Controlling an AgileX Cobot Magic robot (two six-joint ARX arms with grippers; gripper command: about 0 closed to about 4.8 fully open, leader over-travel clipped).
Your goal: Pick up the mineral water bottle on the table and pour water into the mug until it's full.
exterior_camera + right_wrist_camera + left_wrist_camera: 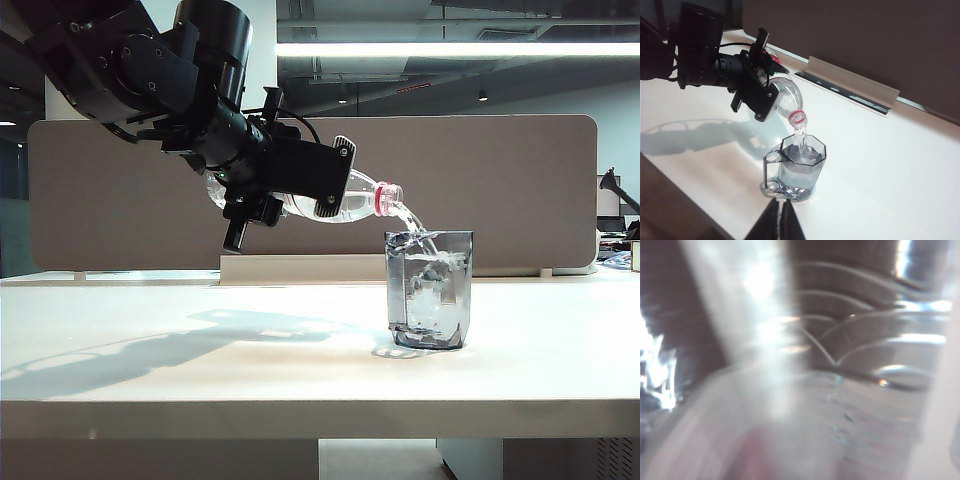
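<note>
Above the white table, the left claw grips the mineral water bottle, tipped neck-down, its red-ringed mouth just over the mug. Water streams into the faceted grey mug, which stands on the table, mostly filled. Near the table's front edge, the right claw hangs with its fingers pressed together, holding nothing.

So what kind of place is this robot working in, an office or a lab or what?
Probably an open-plan office: a white desk backed by a brown-grey partition panel, under an exposed ceiling with a strip light. The left gripper pours a mineral water bottle into a mug.
</note>
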